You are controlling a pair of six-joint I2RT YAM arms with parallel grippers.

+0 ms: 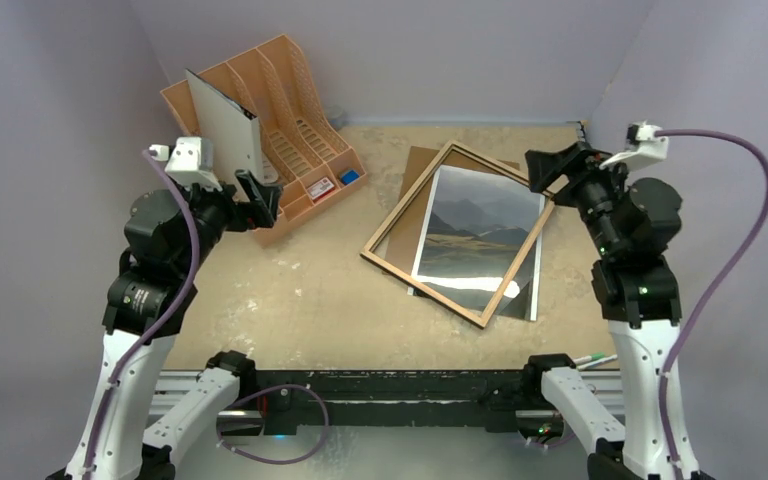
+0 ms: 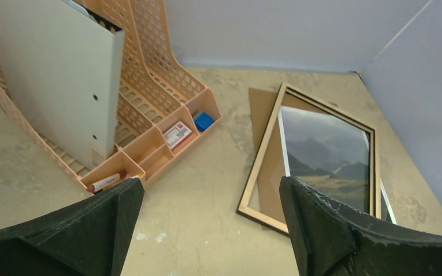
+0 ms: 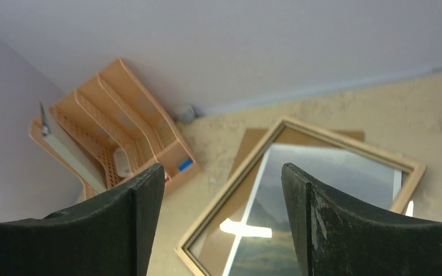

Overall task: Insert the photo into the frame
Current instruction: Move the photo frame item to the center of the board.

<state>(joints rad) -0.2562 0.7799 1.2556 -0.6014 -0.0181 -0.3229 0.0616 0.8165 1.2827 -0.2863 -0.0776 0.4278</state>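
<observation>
The frame (image 1: 404,201) lies flat right of the table's middle, light wood face up, with a glare spot on its glass. The photo (image 1: 475,235) lies under it, showing through the glass, askew, its near corner sticking out past the frame's near right rim. A brown backing board (image 1: 418,165) lies beneath both. My left gripper (image 1: 260,200) is open and empty, raised near the organizer, well left of the frame. My right gripper (image 1: 550,165) is open and empty above the frame's far right corner. The left wrist view shows the frame (image 2: 263,146) and the photo (image 2: 328,155). The right wrist view shows them too, frame (image 3: 232,184) and photo (image 3: 334,172).
A peach desk organizer (image 1: 290,120) stands at the back left, holding a white folder (image 1: 225,125), a blue block and small items. Two pens (image 1: 590,358) lie at the near right edge. Walls enclose the table on three sides.
</observation>
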